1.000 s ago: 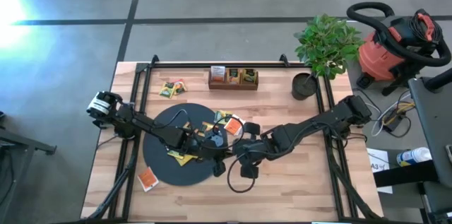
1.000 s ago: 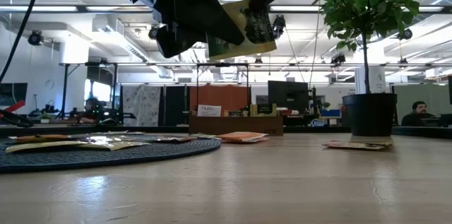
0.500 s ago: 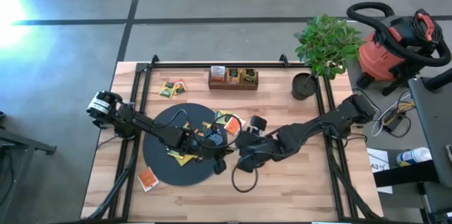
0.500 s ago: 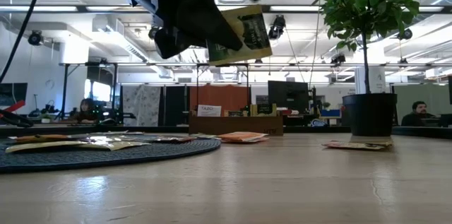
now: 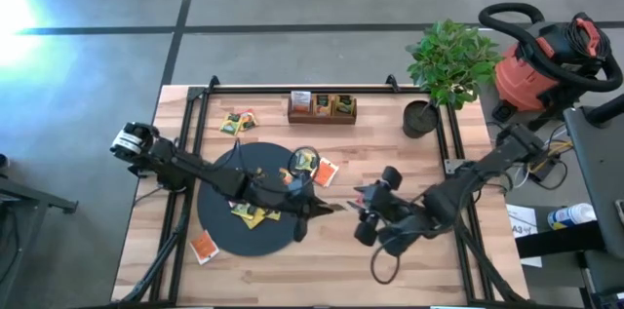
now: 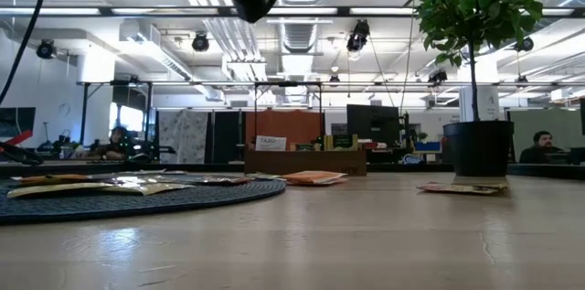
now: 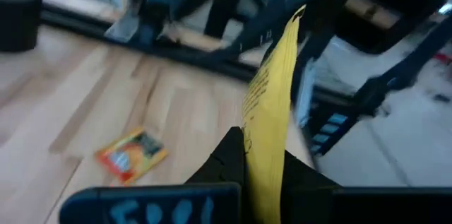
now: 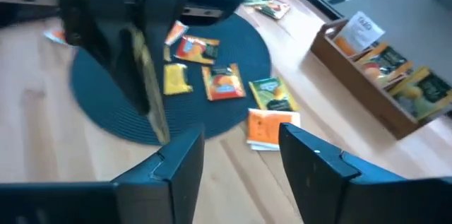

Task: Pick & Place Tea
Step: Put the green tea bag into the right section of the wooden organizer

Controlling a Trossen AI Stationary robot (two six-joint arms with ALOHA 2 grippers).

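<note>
Yellow tea packet (image 7: 267, 118) stands on its edge, pinched tight in the left end effector (image 5: 310, 206) above the black disc's (image 5: 219, 213) rim. Its small print is too blurred to read. The right end effector (image 5: 367, 204) waits close by, fingers apart and empty, above the wooden worktop (image 5: 409, 270).

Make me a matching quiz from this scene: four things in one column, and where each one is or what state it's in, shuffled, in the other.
Things:
1. left gripper
2. right gripper
3. wooden tray
4. potted plant

Places or states:
A. open, holding nothing
B. at the far right corner of the table
C. shut on a yellow tea packet, raised above the table
D. at the middle of the table's far edge, with packets standing in it

Pairs: 1-C, 2-A, 3-D, 4-B
</note>
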